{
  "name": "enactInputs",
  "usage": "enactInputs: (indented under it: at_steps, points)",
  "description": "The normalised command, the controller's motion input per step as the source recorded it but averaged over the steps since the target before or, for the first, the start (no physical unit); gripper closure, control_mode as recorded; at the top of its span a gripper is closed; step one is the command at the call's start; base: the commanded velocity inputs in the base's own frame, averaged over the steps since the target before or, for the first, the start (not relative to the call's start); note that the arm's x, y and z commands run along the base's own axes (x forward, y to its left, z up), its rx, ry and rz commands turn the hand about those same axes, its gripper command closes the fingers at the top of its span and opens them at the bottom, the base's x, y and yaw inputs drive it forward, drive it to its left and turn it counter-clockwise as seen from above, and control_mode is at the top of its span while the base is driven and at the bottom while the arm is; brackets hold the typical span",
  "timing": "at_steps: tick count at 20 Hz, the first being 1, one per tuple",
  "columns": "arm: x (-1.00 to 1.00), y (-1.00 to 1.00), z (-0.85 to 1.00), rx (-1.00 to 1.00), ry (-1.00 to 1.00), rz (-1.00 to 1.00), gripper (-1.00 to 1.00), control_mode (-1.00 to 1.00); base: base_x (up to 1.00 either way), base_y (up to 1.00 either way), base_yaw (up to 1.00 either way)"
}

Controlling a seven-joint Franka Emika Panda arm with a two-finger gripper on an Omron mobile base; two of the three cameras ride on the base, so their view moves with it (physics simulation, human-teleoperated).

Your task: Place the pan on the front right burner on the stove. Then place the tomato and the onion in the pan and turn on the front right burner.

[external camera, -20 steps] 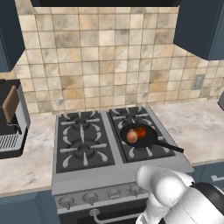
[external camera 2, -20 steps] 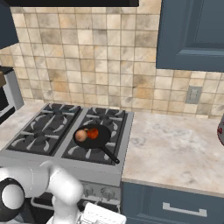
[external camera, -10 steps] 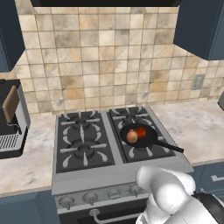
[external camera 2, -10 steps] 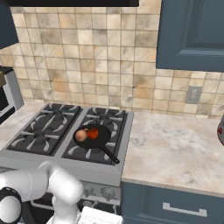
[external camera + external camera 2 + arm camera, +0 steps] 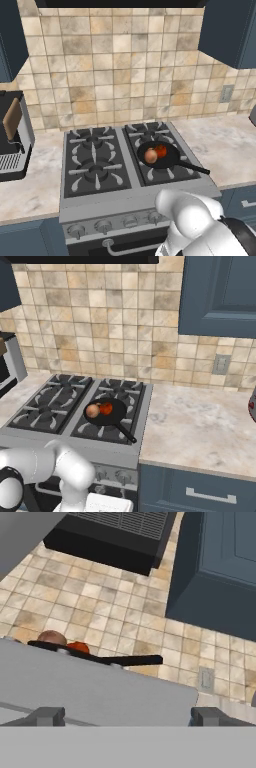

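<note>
hand view looks up past the stove (image 5: 100,692) edge: the pan (image 5: 95,656) with onion (image 5: 52,637) and tomato (image 5: 78,647) sits above and beyond the fingers (image 5: 49,716), which stand spread wide, holding nothing.

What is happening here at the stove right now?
The pan sits on the front right burner of the stove, with the tomato and the onion inside it. The robot's open gripper is low at the stove's front edge, holding nothing. Turning on the burner is probably next.
</note>
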Motion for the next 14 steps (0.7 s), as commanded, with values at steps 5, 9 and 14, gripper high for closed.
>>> enactInputs:
  at_steps: [5,9,14]
  points:
    - [0.12,0.00,-0.31,-0.01,0.02,0.00,-1.00,-1.00,0.00,0.00,0.00]
    - [0.24,0.00,-0.36,-0.02,0.04,0.00,-1.00,-1.00,0.00,0.00,0.00]
    - [0.25,0.00,-0.38,-0.03,0.05,0.00,-1.00,-1.00,0.00,0.00,0.00]
